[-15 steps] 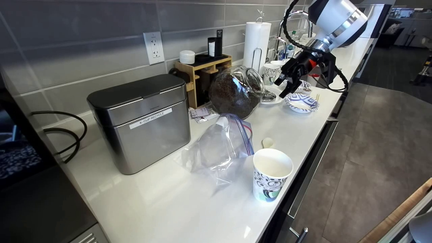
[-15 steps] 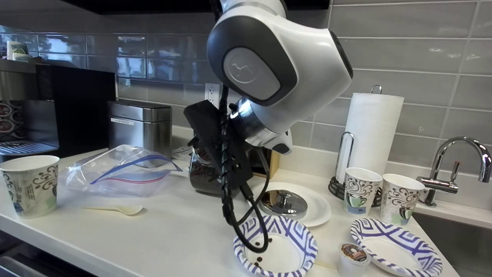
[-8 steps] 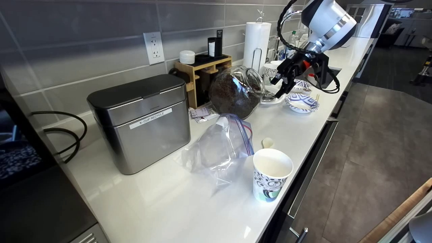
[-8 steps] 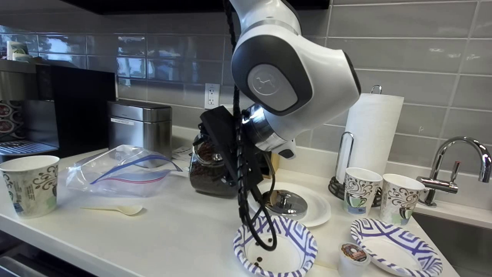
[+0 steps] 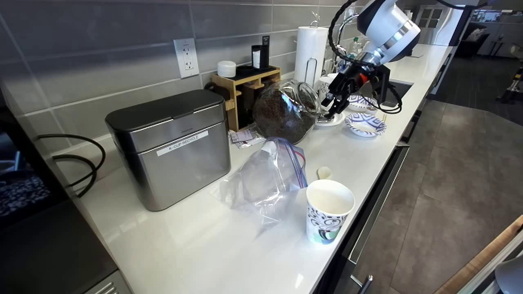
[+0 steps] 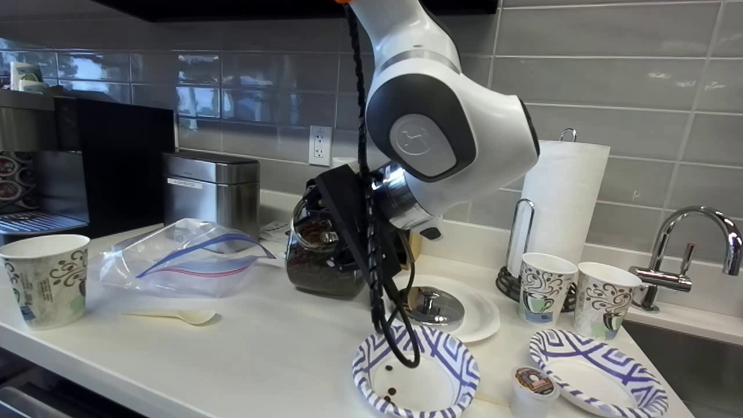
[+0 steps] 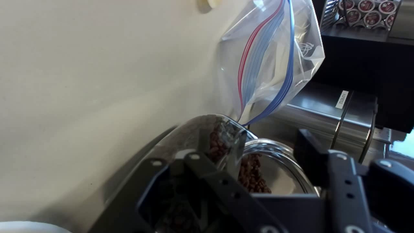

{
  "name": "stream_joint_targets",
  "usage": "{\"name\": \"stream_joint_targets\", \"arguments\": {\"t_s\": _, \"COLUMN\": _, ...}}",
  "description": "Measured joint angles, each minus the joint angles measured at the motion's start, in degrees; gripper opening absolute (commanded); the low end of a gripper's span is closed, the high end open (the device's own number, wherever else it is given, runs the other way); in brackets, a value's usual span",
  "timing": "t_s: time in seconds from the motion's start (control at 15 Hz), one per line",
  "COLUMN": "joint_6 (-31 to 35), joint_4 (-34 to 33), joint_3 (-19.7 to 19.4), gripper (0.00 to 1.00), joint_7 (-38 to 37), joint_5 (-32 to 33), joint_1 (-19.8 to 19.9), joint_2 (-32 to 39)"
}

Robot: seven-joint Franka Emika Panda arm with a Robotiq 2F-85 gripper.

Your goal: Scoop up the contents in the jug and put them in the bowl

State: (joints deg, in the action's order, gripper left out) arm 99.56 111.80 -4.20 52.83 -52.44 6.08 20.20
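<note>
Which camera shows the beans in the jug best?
The wrist view: it looks into the open jug, so single beans show. Both exterior views show them mostly as a dark brown mass through the glass.

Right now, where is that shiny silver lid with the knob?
In an exterior view, the silver lid lies right of centre on a white plate, just behind the patterned bowl holding a few dark bits and left of the paper towel roll.

Jug (image 6: pixel 318 271) part-hidden, spoon (image 7: pixel 213 3) cropped, white rim (image 7: pixel 30 227) unidentifiable
</note>
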Motion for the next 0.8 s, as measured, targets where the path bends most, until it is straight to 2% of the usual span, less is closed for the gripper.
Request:
{"name": "stream_joint_targets", "arguments": {"t_s": 0.33, "joint_6": -0.8, "joint_4": -1.7, "joint_3": 0.4, "gripper": 0.01, "joint_7": 0.0, "joint_5": 0.0, "joint_1": 0.3, "joint_2": 1.4}}
{"name": "stream_joint_targets", "arguments": {"t_s": 0.8, "joint_6": -2.0, "joint_4": -3.1, "joint_3": 0.6, "gripper": 0.01, "joint_7": -0.1, "joint_5": 0.0, "joint_1": 1.0, "joint_2": 2.3}}
